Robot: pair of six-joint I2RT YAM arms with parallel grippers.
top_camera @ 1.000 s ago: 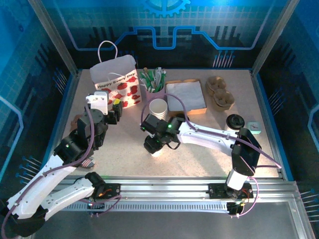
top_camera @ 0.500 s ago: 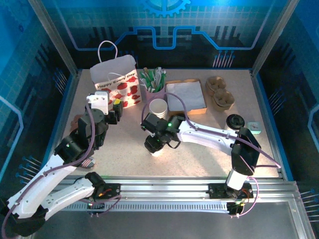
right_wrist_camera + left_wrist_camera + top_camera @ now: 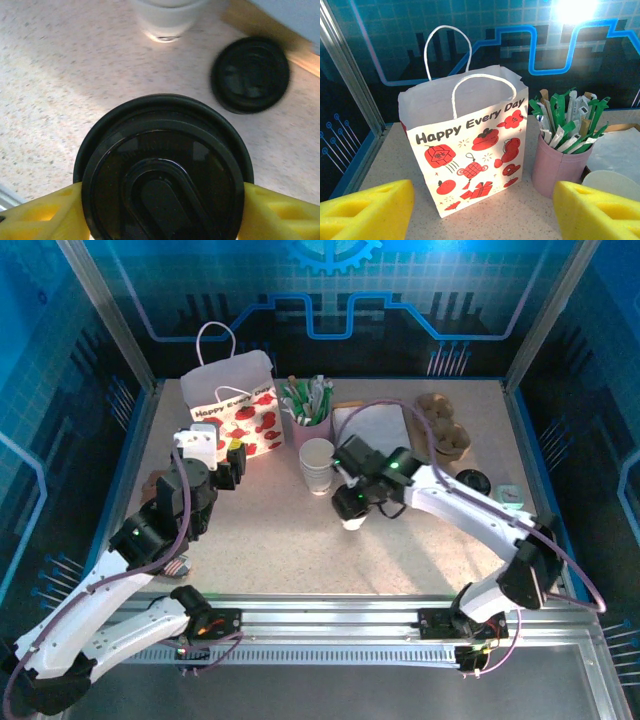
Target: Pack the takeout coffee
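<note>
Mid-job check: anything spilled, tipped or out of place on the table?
Nothing spilled or tipped. The gift bag stands upright, and the right gripper holds the takeout coffee with its lid on. The one stray item is a loose black lid lying flat on the table.

Bare tabletop (image 3: 262, 532) is lying open between the two arms, while the stack of white cups (image 3: 318, 465) is standing between the takeout coffee (image 3: 160, 170) and the gift bag (image 3: 235, 405), the pink cup of sticks (image 3: 308, 408) is crowding just beside the bag, and the left gripper (image 3: 228, 462) is hovering open-jawed near its front.
</note>
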